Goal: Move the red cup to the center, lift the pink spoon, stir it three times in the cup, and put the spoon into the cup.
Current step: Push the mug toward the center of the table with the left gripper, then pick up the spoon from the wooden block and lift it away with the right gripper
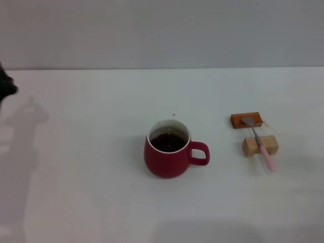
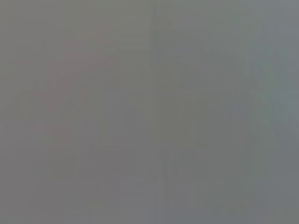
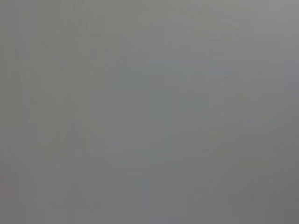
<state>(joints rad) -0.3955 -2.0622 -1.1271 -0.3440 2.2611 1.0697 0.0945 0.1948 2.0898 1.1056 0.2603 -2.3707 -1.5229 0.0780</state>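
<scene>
We're looking at the red cup (image 1: 168,149) sitting upright near the middle of the white counter (image 1: 91,192), its loop handle pointing toward the robot's right and dark liquid showing inside the white interior. Going by that spot, we're judging the centring step as done or nearly so. Off to its right, well apart, the pink spoon (image 1: 259,142) is lying propped across two small rests: its silver bowl is sitting on the orange block (image 1: 235,120) and its neck is crossing the tan block (image 1: 249,146), the pink handle overhanging toward us. We're reading that propping as a way of keeping the handle off the counter so a claw can get under it. Only a dark sliver of the left arm (image 1: 6,83) is showing at the head view's left edge, its shadow falling below; its claw state we cannot tell. The right claw is nowhere in sight. Both wrist views are giving us flat grey, so everything here is coming from the head view
</scene>
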